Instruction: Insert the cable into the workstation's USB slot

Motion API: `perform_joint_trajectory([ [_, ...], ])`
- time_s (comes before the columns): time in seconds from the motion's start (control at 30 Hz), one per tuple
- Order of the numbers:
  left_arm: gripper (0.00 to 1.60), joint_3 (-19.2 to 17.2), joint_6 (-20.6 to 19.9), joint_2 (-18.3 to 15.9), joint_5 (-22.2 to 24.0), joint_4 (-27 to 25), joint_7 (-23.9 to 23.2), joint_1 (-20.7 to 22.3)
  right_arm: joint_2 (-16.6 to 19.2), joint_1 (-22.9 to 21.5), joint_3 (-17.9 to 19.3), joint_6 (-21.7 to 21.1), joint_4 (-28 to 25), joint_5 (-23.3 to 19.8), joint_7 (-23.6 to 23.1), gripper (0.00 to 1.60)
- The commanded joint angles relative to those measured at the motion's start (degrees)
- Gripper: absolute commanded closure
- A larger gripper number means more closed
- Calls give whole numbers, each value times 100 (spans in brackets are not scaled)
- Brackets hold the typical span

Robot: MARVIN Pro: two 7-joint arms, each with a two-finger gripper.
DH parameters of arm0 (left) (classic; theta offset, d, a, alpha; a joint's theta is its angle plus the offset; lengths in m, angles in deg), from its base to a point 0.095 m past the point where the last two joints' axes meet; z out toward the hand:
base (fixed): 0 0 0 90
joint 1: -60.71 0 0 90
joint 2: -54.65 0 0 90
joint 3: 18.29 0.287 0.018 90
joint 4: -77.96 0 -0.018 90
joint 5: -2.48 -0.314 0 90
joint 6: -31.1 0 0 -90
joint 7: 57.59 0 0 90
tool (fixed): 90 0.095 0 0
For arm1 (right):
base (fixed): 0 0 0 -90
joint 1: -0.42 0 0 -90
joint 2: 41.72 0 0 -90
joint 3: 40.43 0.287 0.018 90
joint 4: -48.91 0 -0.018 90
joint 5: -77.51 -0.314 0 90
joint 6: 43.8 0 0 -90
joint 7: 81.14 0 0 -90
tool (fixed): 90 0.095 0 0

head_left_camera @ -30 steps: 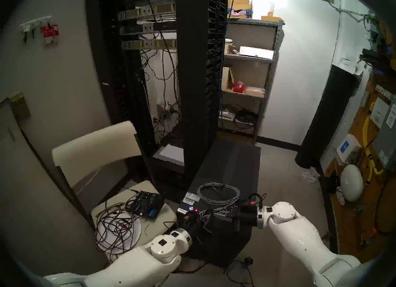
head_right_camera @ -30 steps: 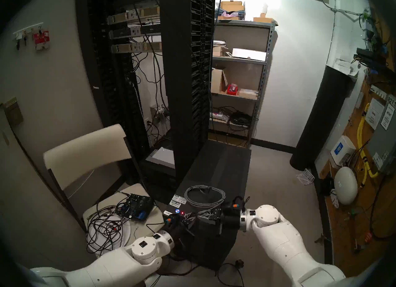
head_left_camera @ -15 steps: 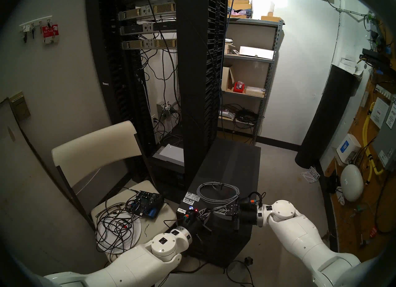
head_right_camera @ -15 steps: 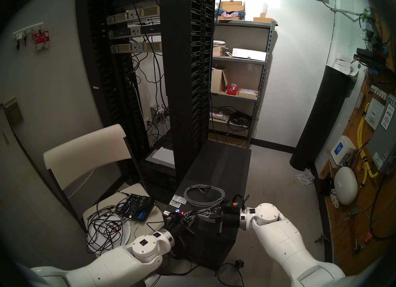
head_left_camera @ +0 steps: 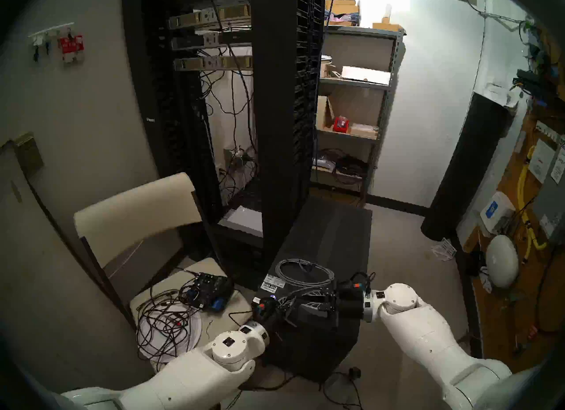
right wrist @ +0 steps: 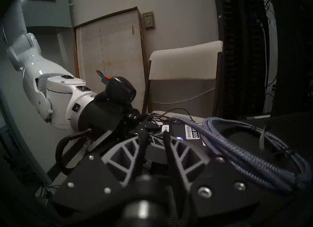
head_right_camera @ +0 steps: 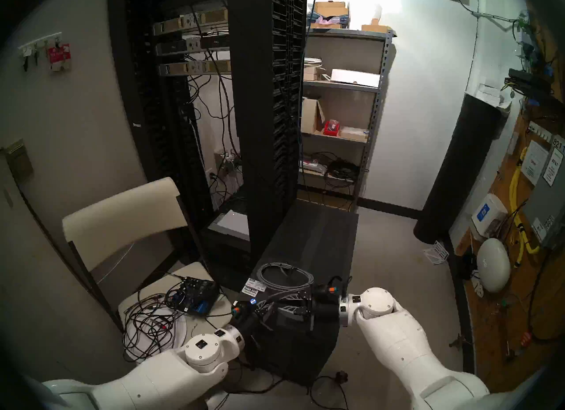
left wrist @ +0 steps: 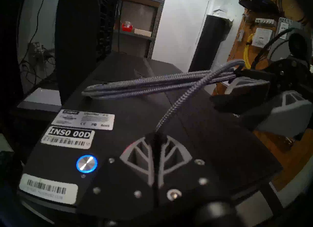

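Both grippers meet over the workstation (left wrist: 135, 89) front edge. My left gripper (left wrist: 156, 138) is clamped on the cable (left wrist: 171, 109) end, the cord slanting off to the right from its tips and bending back into the coil behind; my right gripper (right wrist: 155, 136), nearer the coil, stands part open, holding nothing.
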Motion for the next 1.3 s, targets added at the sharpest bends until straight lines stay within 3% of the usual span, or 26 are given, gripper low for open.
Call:
perform_joint_trajectory([
  [0.0,160,-43,-8,-85,1,46,63,-42,-69,-166,-13,-4,55,-13,-48,82],
  [0.8,160,25,-99,-214,-128,-354,80,-174,-289,-671,-165,-78,676,198,-14,80],
  [1.13,160,25,-119,-202,-182,-381,111,-179,-395,-844,-269,-30,862,315,34,44],
  [1.27,160,44,-130,-184,-200,-391,105,-184,-443,-866,-252,24,874,322,91,50],
])
